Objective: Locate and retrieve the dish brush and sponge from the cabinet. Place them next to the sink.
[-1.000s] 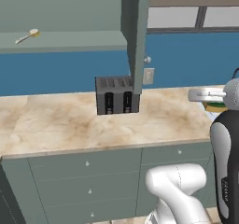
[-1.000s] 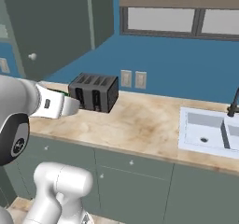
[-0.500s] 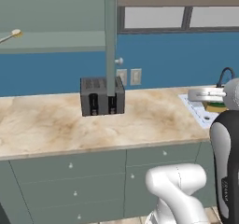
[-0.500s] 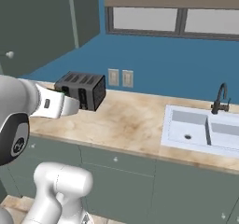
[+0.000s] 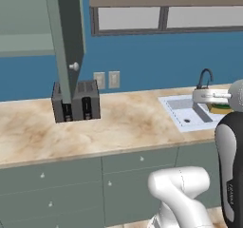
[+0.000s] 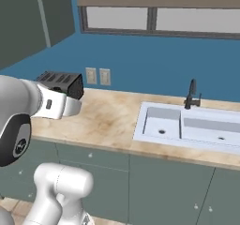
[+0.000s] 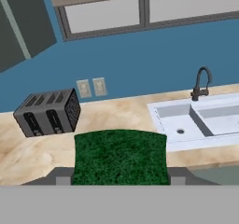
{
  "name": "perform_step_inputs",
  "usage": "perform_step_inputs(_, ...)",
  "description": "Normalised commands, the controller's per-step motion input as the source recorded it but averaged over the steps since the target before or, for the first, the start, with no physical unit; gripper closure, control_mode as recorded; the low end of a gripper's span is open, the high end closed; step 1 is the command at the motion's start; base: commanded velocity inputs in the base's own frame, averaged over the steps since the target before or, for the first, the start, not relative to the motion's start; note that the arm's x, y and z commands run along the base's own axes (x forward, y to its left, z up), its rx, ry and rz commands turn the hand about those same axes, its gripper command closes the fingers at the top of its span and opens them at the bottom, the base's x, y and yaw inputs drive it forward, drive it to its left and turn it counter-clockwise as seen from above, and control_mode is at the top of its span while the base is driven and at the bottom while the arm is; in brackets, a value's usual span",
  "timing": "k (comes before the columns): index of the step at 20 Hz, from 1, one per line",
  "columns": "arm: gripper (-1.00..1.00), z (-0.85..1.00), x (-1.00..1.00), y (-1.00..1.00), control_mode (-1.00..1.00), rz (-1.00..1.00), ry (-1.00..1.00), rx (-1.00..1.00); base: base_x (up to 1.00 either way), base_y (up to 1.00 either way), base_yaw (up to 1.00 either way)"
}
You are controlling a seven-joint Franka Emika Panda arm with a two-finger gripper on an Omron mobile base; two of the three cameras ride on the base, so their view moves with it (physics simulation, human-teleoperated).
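My gripper [image 7: 120, 177] is shut on the sponge [image 7: 120, 156], whose dark green scrubbing side faces the hand view between the two finger tips. In the left base view the sponge [image 5: 222, 110] shows yellow and green under the gripper [image 5: 217, 104], held above the near right part of the sink [image 5: 176, 113]. The sink [image 6: 161, 121] is a white basin with a dark gooseneck tap [image 6: 191, 93]. The cabinet [image 5: 66, 37] hangs at the upper left with its door swung open. The dish brush is out of view.
A black toaster [image 5: 76, 107] stands on the marble counter [image 5: 123, 127] left of the sink, below the open cabinet door. Wall sockets [image 5: 106, 80] sit behind it. Grey-green drawers [image 5: 57, 189] run under the counter. A window [image 6: 154, 20] spans the wall above the sink.
The base has driven to the right: the cabinet and toaster slid left in both base views and more of the sink came into view. The sponge stays in the gripper.
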Motion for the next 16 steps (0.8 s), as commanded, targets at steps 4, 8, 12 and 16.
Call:
perform_step_inputs(4,1.0,0.0,0.0,0.0,1.0,0.0,0.0,0.0,0.22,-0.21,-0.07)
perform_step_inputs(8,1.0,0.0,0.0,0.0,1.0,0.0,0.0,0.0,0.54,-0.09,-0.01)
perform_step_inputs(12,1.0,0.0,0.0,0.0,1.0,0.0,0.0,0.0,0.62,-0.19,0.0)
perform_step_inputs(16,1.0,0.0,0.0,0.0,1.0,0.0,0.0,0.0,0.46,-0.28,0.0)
